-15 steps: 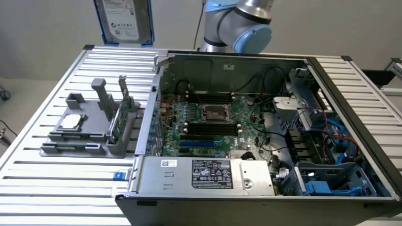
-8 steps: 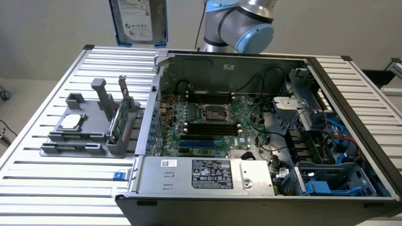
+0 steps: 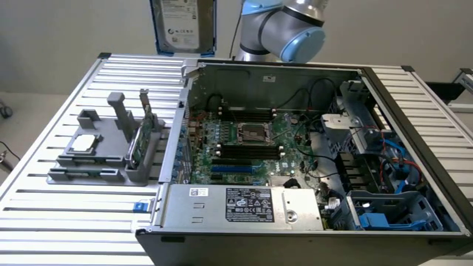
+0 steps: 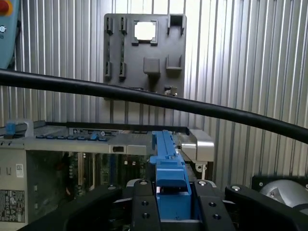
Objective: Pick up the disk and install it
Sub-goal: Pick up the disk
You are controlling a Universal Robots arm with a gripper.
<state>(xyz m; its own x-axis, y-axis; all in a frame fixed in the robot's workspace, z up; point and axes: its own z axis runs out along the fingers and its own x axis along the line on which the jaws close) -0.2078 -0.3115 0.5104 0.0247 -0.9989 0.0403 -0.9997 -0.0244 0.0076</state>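
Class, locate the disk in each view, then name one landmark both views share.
Exterior view: disk upright above the open case, at its back corner.
Wrist view: disk edge-on, clamped in the gripper.
Shared landmark: grey parts holder on the slatted table.

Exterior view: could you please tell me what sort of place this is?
Probably a robotic computer-assembly bench: an open PC case on a slatted metal table, a parts fixture beside it, and the gripper holding the disk.

A slatted metal surface [image 3: 44, 221] was occupied by an open computer case [image 3: 273, 75] and, beside it, a grey holder [image 3: 96, 166].
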